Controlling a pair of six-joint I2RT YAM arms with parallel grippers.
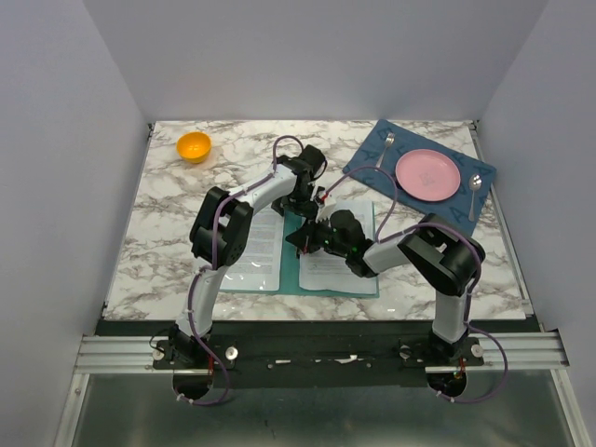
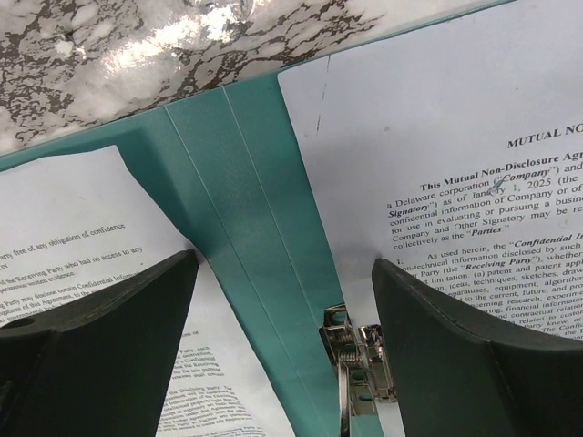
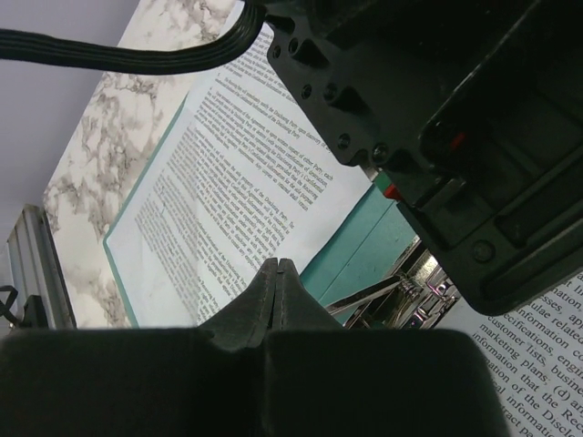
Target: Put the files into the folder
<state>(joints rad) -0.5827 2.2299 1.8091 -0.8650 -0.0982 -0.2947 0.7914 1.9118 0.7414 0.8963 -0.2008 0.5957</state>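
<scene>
So the folder (image 1: 290, 277) is lying wide open and flat on the marble table (image 1: 168, 233), toward the near middle, right in front of both arms. It's teal-green inside, with a couple of fold lines running down the spine and a shiny metal clip (image 2: 355, 355) sitting on that spine strip.

There's a sheet on each half. The left sheet (image 1: 261, 256) is white, packed with small black print, and lies a bit crooked, one corner poking toward the spine. The right sheet (image 2: 428, 118) is the first page of some agreement: bold centred heading, wide blank margin on top, then dense paragraphs. Both look a bit wavy, thin, edges lifting a little. A thin rim of green shows around the paper.

Left claw (image 2: 284, 264) is released, fingers spread wide, hovering over the spine with one finger above each sheet and nothing between them. Right claw (image 3: 278, 264) is clenched, tips pressed together on nothing, low over the folder near the spine and pointing toward the left sheet.

Off to the back: an orange bowl (image 1: 194, 146) at the far left, and a blue placemat (image 1: 372, 154) at the far right with a pink plate (image 1: 427, 174), fork (image 1: 388, 142) and spoon (image 1: 475, 186) on it.
</scene>
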